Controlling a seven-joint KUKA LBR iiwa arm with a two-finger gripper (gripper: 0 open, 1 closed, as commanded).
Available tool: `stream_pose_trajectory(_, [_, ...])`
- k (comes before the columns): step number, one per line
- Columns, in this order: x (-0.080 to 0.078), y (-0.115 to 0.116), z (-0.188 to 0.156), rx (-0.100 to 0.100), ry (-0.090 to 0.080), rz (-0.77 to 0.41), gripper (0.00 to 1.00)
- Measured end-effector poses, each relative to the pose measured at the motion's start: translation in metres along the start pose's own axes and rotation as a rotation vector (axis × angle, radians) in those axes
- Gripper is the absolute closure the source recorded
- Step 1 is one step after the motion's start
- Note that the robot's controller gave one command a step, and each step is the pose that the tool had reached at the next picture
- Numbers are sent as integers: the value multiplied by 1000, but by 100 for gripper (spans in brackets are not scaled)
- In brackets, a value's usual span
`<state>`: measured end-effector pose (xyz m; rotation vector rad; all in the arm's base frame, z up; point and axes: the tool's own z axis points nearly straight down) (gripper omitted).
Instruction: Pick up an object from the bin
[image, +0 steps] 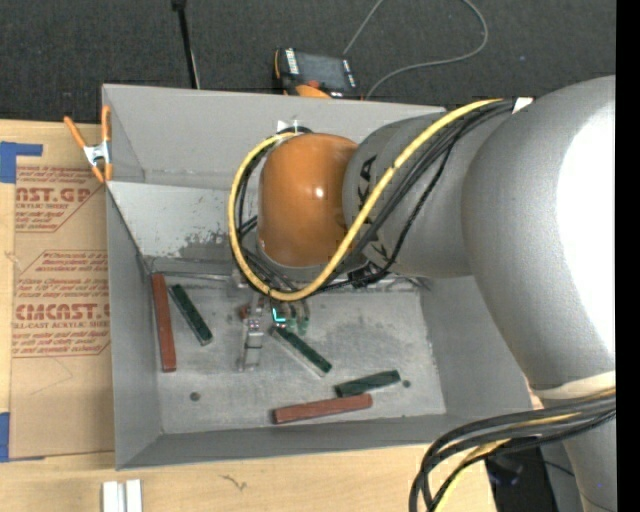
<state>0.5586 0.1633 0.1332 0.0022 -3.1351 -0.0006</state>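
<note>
My gripper (254, 346) hangs low over the middle of the bin floor, under the arm's orange cover. A dark green stick (305, 352) lies slantwise just to its right, with its upper end running in beneath the gripper. Another dark green stick (190, 314) lies slanted a little to the gripper's left. I cannot see anything held in the gripper.
A red-brown stick (163, 323) lies lengthwise along the left wall. A second red-brown stick (322, 408) rests near the front wall, with a short dark green stick (367, 382) just above its right end. The big arm covers the bin's right and back.
</note>
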Motion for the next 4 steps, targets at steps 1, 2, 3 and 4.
stream_pose_trajectory(1, [-21, -53, 59, 2, -3, 96, 0])
stream_pose_trajectory(2, [-24, -72, 64, 1, -7, 51, 0])
stream_pose_trajectory(3, [-25, -71, 62, -1, -10, 52, 100])
stream_pose_trajectory(4, [-25, -81, -82, -1, -17, 18, 100])
